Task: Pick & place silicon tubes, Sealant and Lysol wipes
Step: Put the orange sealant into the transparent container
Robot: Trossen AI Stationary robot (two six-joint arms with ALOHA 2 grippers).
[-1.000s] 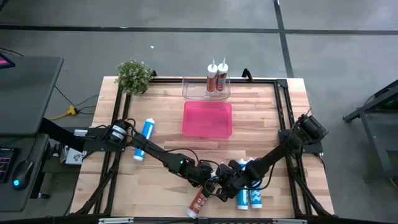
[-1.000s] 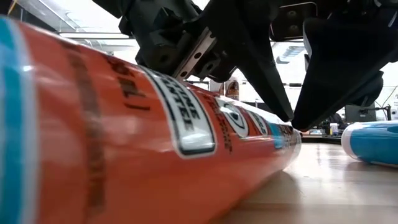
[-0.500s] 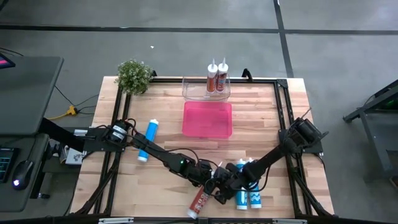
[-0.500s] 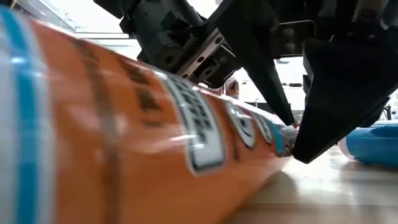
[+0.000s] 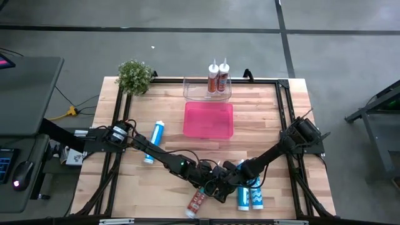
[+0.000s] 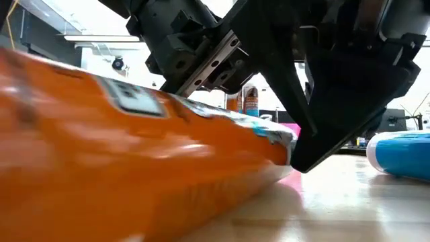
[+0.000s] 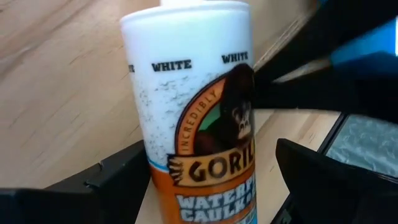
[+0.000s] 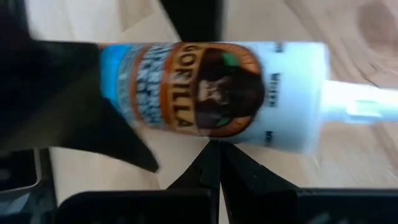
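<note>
Our orange-and-white caulk tube point(image 5: 198, 201) has swung round on the table's near edge over the last second. Our left gripper point(image 5: 213, 187) straddles it with fingers spread, not yet clamped; the right gripper point(image 5: 226, 177), clenched empty, has nudged alongside. We judge the pick still unstarted.

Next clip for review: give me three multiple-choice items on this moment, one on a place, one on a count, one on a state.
1. Where does the orange-labelled white Gorilla caulk tube lie?
A. near the table's front edge
B. in the pink tray
C. beside the plant

2. How many tubes stand in the clear plastic bin?
A. none
B. two
C. four

3. How are the left gripper fingers?
A. spread either side of the caulk tube
C. shut on a wipe
B. out of sight

Key: 1 A, the high view shows it at the front edge; 2 B, two upright tubes show there; 3 A, the left wrist view shows the tube between both fingers.
</note>
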